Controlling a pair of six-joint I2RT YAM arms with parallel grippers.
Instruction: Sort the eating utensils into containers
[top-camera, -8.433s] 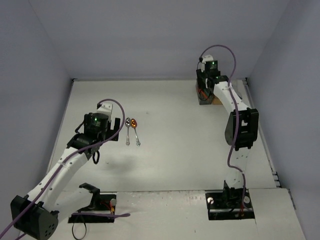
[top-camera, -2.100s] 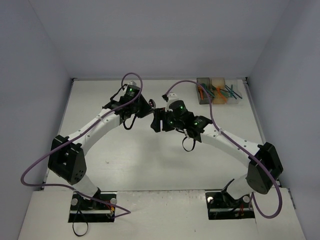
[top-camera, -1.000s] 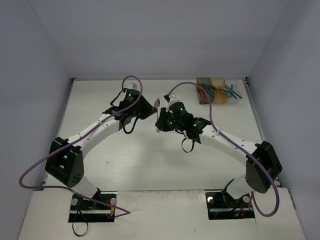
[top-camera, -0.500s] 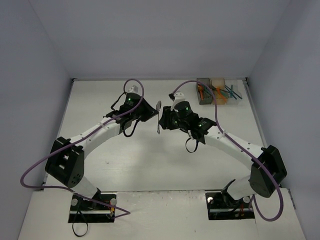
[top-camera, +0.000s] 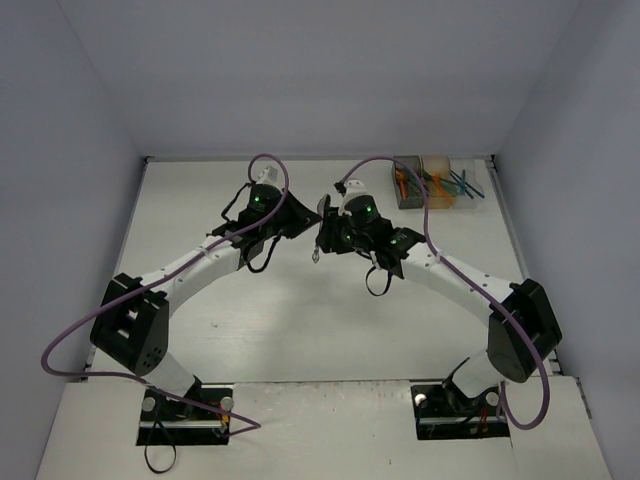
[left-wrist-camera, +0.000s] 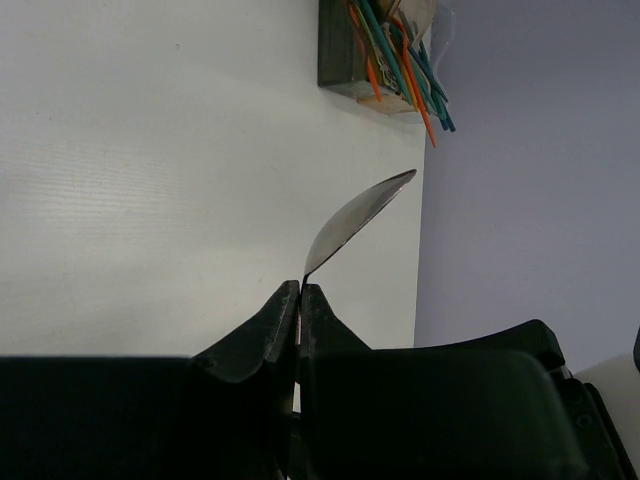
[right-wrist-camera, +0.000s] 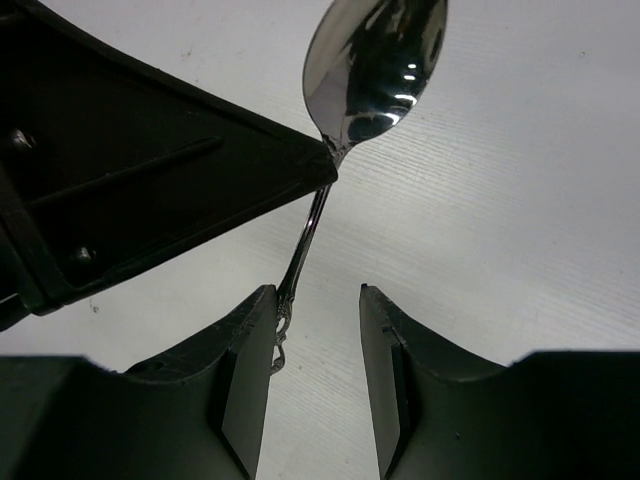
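The white table (top-camera: 330, 320) had a faintly ribbed surface. In its far right corner stood a short row of small bins (top-camera: 422, 182), a dark one at the left end and a tan one touching it. Two black base plates (top-camera: 185, 418) sat at the near edge, well apart.

Mirror-polished silver spoon (right-wrist-camera: 375, 70); matte black left gripper (left-wrist-camera: 300, 288) and right gripper (right-wrist-camera: 317, 295); white table (top-camera: 300, 320); purple cables (top-camera: 262, 158); orange and teal utensils (left-wrist-camera: 400, 60); dark grey bin (left-wrist-camera: 335, 60); orange-tan bin (top-camera: 437, 199); pale lavender walls (top-camera: 300, 80).
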